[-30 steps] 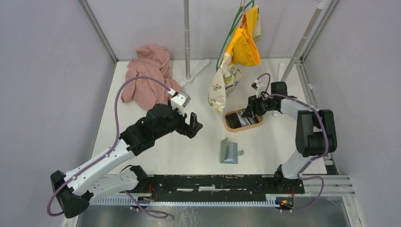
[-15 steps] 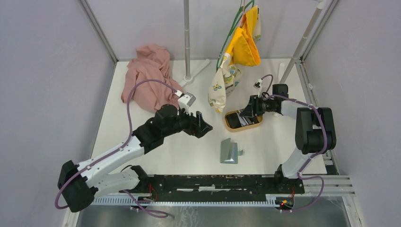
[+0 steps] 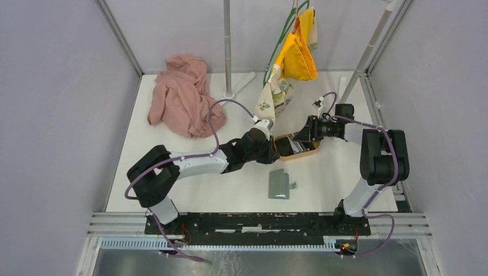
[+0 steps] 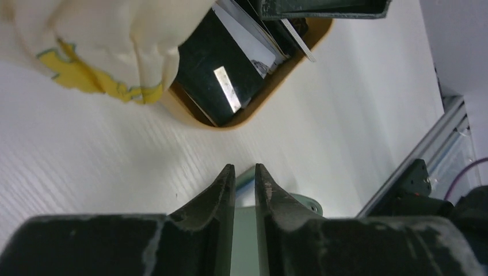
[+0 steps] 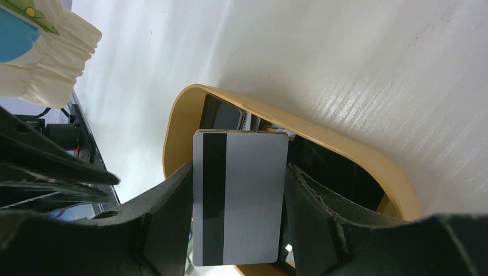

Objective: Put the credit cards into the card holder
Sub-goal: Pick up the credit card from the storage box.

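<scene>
The right gripper (image 5: 237,168) reaches in from 3 o'clock over the wooden tray (image 5: 175,121) and pinches a pale grey card (image 5: 247,201) with a black magnetic stripe. Its pads sit on the card's two long edges. Whether the card is clear of the stack I cannot tell. The other credit cards (image 4: 216,86) lie piled inside the tray. The left gripper (image 4: 244,168) hangs just beside the tray's 9 o'clock side, jaws nearly together with only a slit between them and nothing in it. Beyond that slit shows the card holder (image 3: 280,185), which lies on the table (image 3: 190,172) at about 7 o'clock from the tray, apart from it and from both grippers. The cards are probably light, stiff and slick, so an edge pinch holds by friction alone and the card could pivot or squirt out under a harder squeeze. A moderate grip near the middle of the long edges looks right, leaving a short end free to lead into a slot. The holder seems soft and light and will likely slide or fold when pushed, so it wants pinning at an outer flap, clear of the slot mouths.
</scene>
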